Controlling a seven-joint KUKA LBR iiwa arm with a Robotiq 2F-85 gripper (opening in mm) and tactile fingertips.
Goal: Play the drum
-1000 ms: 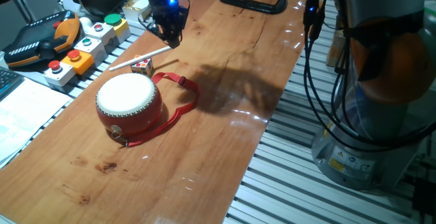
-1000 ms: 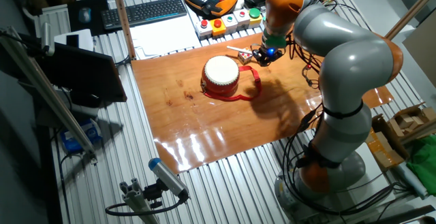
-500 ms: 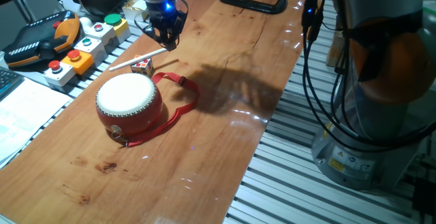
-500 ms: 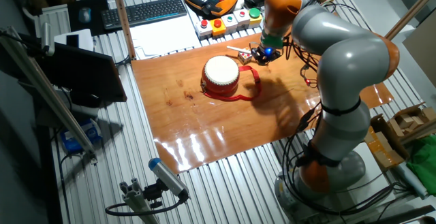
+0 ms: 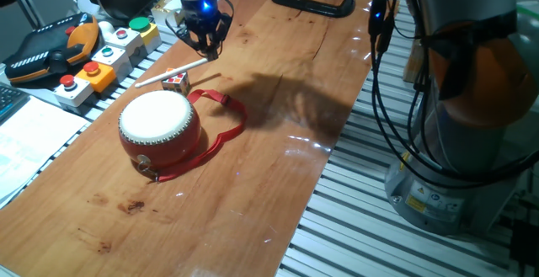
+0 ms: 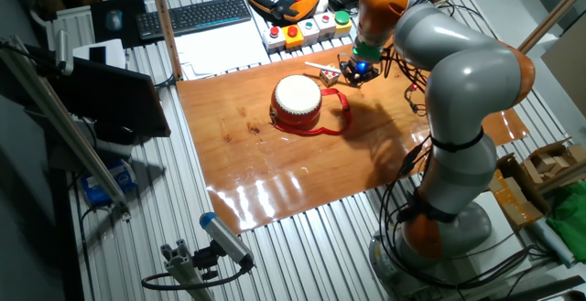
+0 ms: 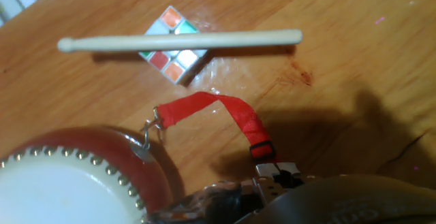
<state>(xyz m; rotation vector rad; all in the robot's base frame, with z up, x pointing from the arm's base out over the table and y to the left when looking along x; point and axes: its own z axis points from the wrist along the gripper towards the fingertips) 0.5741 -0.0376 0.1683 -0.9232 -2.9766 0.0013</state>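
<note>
Over the last second we see the gripper (image 5: 205,48) stay almost still. It now hangs above the drumstick (image 5: 173,71), close to one end of the stick. We judge this to be the approach to picking up the stick, so the striking itself has not begun.

The drum sits on the table, upright, skin head facing up, with its red strap (image 5: 221,117) looped out on the wood beside it. In the hand view the drum (image 7: 82,183) occupies the lower left corner, and the strap (image 7: 225,115) runs from its side ring toward the bottom of the frame.

The drumstick (image 7: 180,42) lies across a small puzzle cube (image 7: 174,45) (its middle propped on it, so the stick is about level, with both ends off the table). Stick and cube lie just beside the drum, between it and the button box.

The gripper holds nothing that we can see. In the fixed view its fingers appear dark and close together, and the jaws are shut; the fingertips do not show clearly in the hand view. No contact with the stick, cube or drum is visible.
</note>
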